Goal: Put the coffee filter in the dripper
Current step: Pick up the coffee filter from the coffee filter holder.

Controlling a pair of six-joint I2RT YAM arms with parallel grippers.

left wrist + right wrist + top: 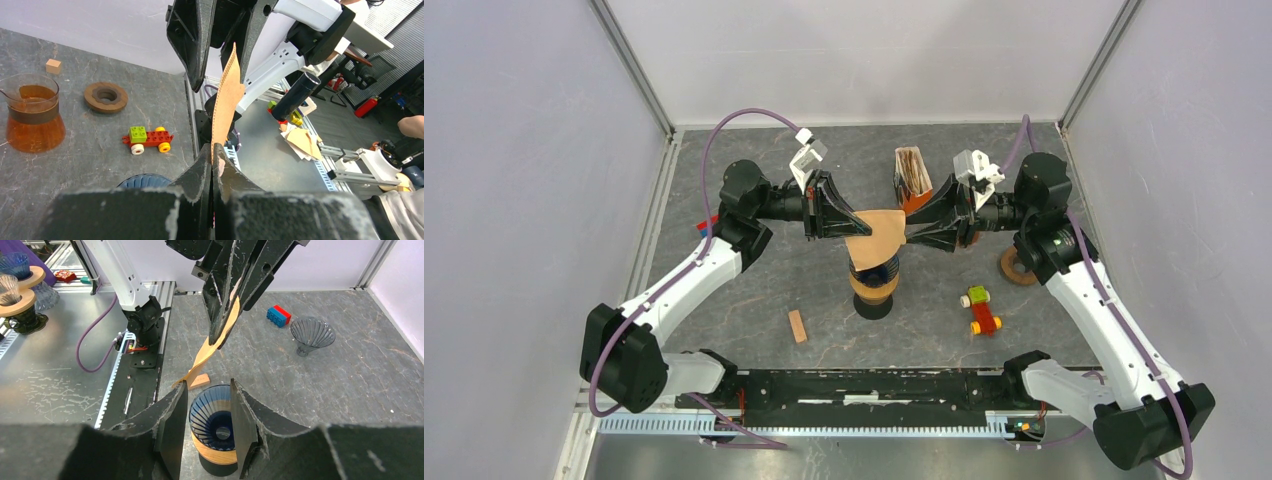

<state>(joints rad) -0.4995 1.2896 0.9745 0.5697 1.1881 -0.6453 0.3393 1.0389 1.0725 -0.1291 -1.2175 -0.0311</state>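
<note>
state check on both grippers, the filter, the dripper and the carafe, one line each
left gripper, shut on the coffee filter
right gripper, open, at the filter's other edge
coffee filter, held in the air above the dripper, not in it
dripper, upright on its stand, empty
carafe, upright, part full of amber liquid

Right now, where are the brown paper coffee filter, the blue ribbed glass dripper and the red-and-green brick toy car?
brown paper coffee filter (879, 235): top external view, middle of sheet.
blue ribbed glass dripper (206, 415): right wrist view, inner ribbed wall.
red-and-green brick toy car (151, 138): left wrist view, red body.
</note>
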